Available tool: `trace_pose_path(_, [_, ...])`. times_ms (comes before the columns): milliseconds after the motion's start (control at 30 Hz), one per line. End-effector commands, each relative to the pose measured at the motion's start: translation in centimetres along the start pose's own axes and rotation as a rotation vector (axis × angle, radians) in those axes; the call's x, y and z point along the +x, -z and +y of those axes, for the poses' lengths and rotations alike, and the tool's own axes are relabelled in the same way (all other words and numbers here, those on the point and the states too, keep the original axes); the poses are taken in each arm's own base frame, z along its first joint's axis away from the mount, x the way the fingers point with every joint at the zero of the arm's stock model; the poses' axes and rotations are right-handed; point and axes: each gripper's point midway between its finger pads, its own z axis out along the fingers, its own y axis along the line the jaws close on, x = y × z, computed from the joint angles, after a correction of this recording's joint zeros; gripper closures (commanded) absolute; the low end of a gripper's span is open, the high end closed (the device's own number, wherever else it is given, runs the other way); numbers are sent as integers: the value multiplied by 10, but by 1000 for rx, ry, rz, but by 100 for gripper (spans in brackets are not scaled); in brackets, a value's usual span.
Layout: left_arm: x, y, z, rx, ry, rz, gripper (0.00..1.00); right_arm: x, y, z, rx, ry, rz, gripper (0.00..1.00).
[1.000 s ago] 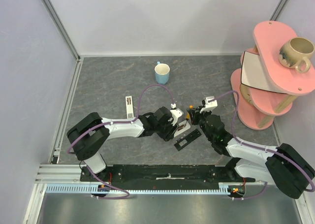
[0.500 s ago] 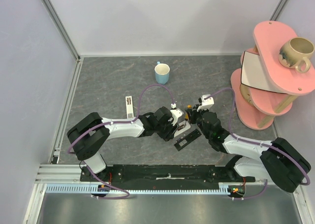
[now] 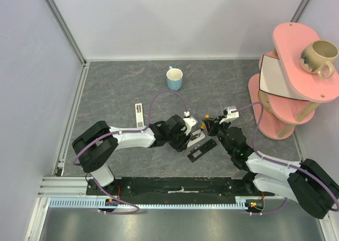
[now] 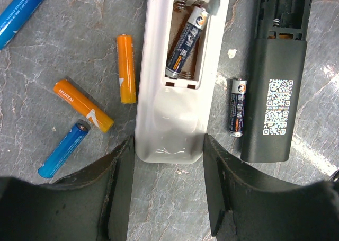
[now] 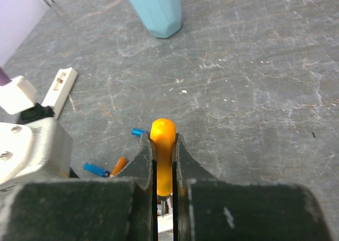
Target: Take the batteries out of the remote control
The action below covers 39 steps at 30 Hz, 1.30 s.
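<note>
Left arm steady now: left gripper (image 4: 168, 145) clamps the white remote (image 4: 175, 108), right gripper (image 5: 162, 148) pinches an orange tool (image 5: 162, 130) — dark battery (image 4: 185, 39) looks light, slick; lever its end.

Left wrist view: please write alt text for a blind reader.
The left pincer clasps the end of a white remote whose open compartment holds one slanted dark battery. Left of it on the grey table lie two orange batteries and two blue batteries; right of it, a loose dark battery and a black remote.

A robotics lab cell — plain lilac panel walls (image 3: 175, 18), aluminium framing (image 3: 61, 21), robot arms (image 3: 127, 137) bolted to a table (image 3: 116, 87).
</note>
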Motion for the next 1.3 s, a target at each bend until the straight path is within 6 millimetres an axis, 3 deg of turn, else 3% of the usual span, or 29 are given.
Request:
trace_pose_path(0, [34, -6, 14, -52, -28, 113, 98, -15, 6, 41, -179, -125, -21, 100])
trace_pose_path(467, [34, -5, 14, -56, -27, 113, 98, -9, -4, 67, -288, -185, 15, 100])
trace_pose_path(667, [34, -5, 15, -57, -27, 112, 98, -18, -4, 59, -239, -158, -14, 100])
trace_pose_path(800, [34, -6, 14, -55, -28, 116, 98, -40, 1, 57, -224, -146, -77, 100])
trace_pose_path(967, [35, -6, 14, -53, -27, 119, 98, -45, -2, 38, -123, -128, -105, 100])
trace_pose_path(1067, [35, -7, 14, -53, -27, 121, 98, -42, -10, 30, -59, -110, -94, 100])
trace_pose_path(1267, [35, -7, 14, -53, -27, 119, 98, -13, -28, 13, 31, -68, -14, 100])
